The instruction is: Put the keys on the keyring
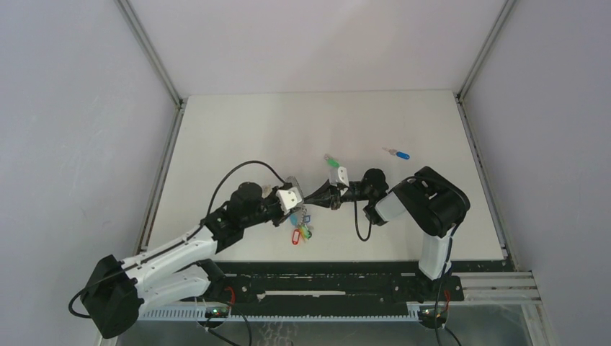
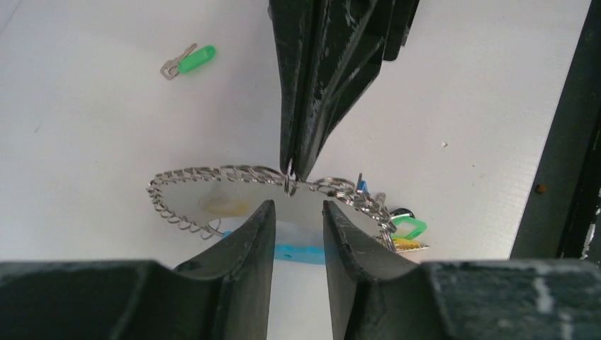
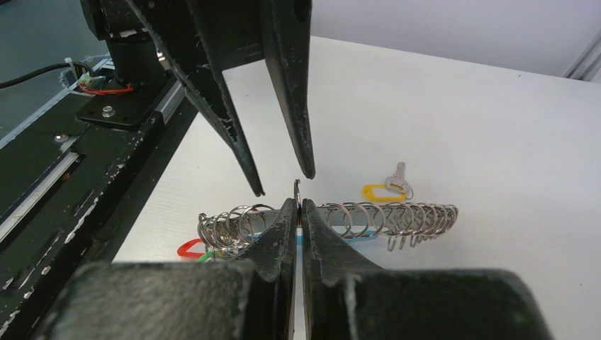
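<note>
1. At centre-front of the white table: large thin silver wire keyring w/ thick turquoise sleeve on its lower arc, strung w/ a row of small silver split rings, plus red tag & green tag.
2. R claw: black fingers pressed together, pinching the keyring's top wire. Small hooked wire end pokes up just above the tips.
3. L claw: fingers apart, holding nothing. Tips sit close to the wire, either side of the R claw's pinch point; no contact evident.
4. Green-headed key, small, silver blade: lies loose on table beyond both claws, apart from keyring.
5. Blue-headed key, same type: loose on table far-right, well apart from everything.
6. Yellow-headed key: flat on table just behind the split rings, not on the wire.
7. Progress, judged: early. Ring secured by one claw, prob. being steadied so the wire end can take a key; 0 of 3 keys threaded.
8. Left to do, judged: pick up each key, slip its hole over the wire end, slide along, repeat x3.
9. Can't tell whether the keyring's bottom rests on the table or hangs clear.
</note>
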You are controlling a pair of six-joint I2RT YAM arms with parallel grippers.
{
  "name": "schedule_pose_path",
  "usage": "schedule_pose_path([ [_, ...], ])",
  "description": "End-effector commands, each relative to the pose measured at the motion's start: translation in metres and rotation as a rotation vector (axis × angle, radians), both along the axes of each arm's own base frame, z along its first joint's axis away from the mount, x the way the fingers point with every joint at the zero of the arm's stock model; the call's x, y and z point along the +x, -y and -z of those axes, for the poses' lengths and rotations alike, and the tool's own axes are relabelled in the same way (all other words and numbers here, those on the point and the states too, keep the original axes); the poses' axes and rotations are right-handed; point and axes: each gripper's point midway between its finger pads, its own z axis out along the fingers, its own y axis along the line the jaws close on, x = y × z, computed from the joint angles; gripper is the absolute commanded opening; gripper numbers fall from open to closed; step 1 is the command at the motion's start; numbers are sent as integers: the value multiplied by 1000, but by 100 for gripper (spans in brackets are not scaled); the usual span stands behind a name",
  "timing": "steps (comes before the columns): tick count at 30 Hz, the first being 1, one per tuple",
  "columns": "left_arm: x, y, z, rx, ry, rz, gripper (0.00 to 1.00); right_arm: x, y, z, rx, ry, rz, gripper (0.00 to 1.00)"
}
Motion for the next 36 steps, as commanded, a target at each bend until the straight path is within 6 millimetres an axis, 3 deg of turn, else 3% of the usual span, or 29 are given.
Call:
schedule_pose_path([
  [1,7,7,-29,-194,156,-16,37,-1,2,-17,36,35,1,0],
  [7,8,1,-25,-275,167,12,40,-3,3,-16,34,35,1,0],
  [15,1,7,-24,-327,136,125,40,-2,4,-18,37,42,4,0],
  [24,-2,6,-8,-315,80,155,35,-2,5,-21,40,44,2,0],
  [36,-1,5,-2,-312,49,174,29,-7,5,-26,45,56,-10,0],
])
